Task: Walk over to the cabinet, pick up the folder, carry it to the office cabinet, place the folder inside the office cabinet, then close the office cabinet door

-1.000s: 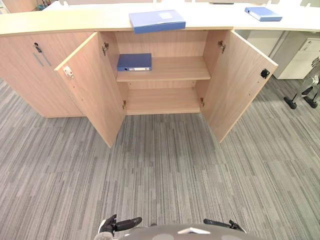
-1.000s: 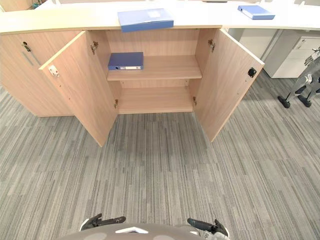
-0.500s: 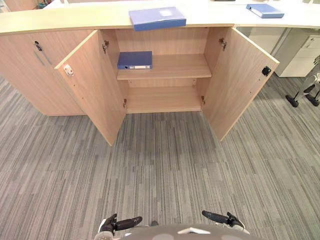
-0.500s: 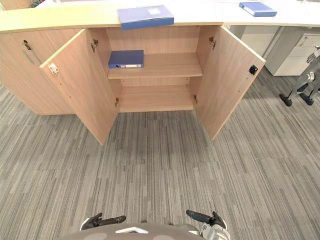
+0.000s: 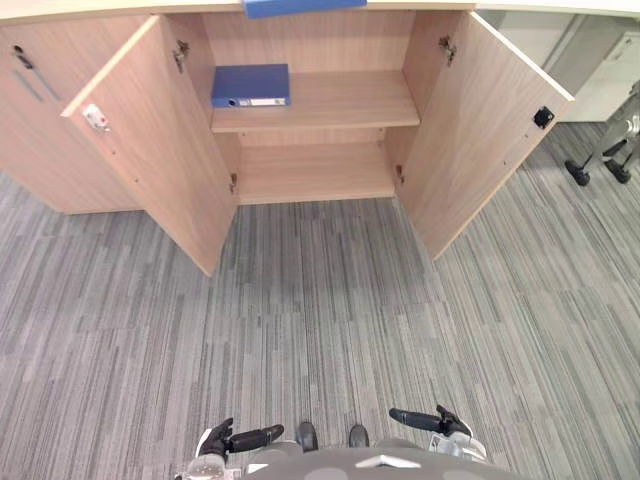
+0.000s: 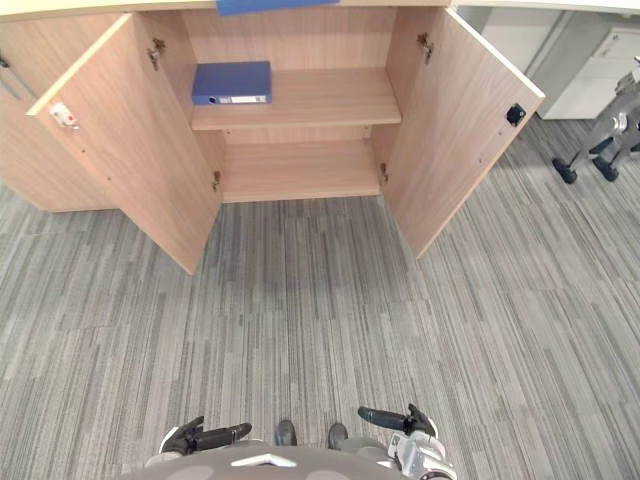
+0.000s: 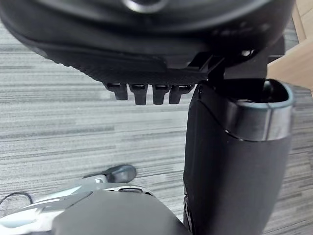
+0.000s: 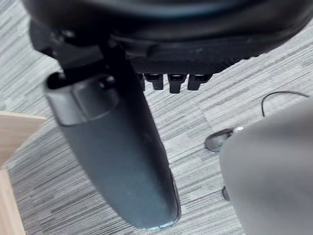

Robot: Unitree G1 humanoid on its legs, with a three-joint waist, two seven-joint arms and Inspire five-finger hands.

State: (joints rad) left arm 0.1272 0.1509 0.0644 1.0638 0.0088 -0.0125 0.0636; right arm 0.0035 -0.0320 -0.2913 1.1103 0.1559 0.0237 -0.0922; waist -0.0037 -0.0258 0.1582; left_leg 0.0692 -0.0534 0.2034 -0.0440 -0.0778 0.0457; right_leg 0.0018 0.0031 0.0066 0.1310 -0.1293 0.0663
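A light wooden office cabinet (image 5: 330, 100) stands ahead with both doors swung wide, the left door (image 5: 160, 130) and the right door (image 5: 485, 120) angled out toward me. One blue folder (image 5: 250, 85) lies flat on the left end of its upper shelf. The front edge of a second blue folder (image 5: 300, 6) shows on the counter top above. The lower shelf (image 5: 315, 170) is bare. My left hand (image 5: 240, 440) and right hand (image 5: 425, 421) hang low by my body over the carpet, far from the cabinet. Both are open, with nothing in them, as the left hand (image 7: 230, 161) and right hand (image 8: 112, 147) show from the wrists.
A closed cabinet door with a key (image 5: 25, 70) adjoins on the left. At the right, a white drawer unit (image 5: 620, 80) and the wheeled base of a chair (image 5: 600, 165) stand beyond the right door. Grey striped carpet (image 5: 320, 310) runs up to the cabinet.
The whole view has shifted: the cabinet now sits higher and closer, and the counter top has mostly left the view. Both hands stay low and hold nothing.
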